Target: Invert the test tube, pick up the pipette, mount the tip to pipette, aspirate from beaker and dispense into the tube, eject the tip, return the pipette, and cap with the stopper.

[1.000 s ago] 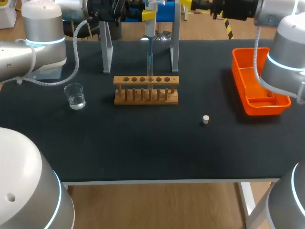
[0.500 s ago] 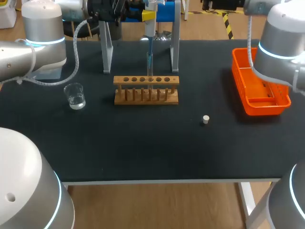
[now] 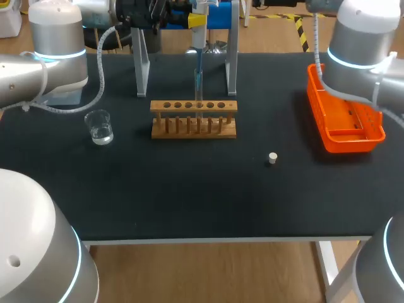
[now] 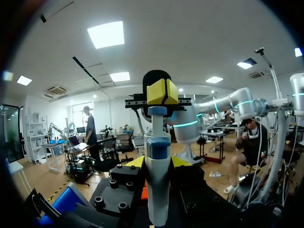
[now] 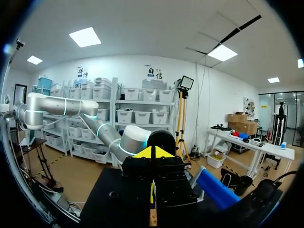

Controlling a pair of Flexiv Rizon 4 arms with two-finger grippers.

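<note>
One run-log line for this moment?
left claw: shut on pipette | right claw: shut | stopper: loose on table

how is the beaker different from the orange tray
The beaker is clear, round glass; the orange tray is opaque and rectangular. The beaker is far smaller and stands left of the wooden rack; the tray lies at the table's right end. The beaker shows whole, with a little clear liquid; the right arm hides part of the tray. Both are open-topped and rest on the table.
</note>
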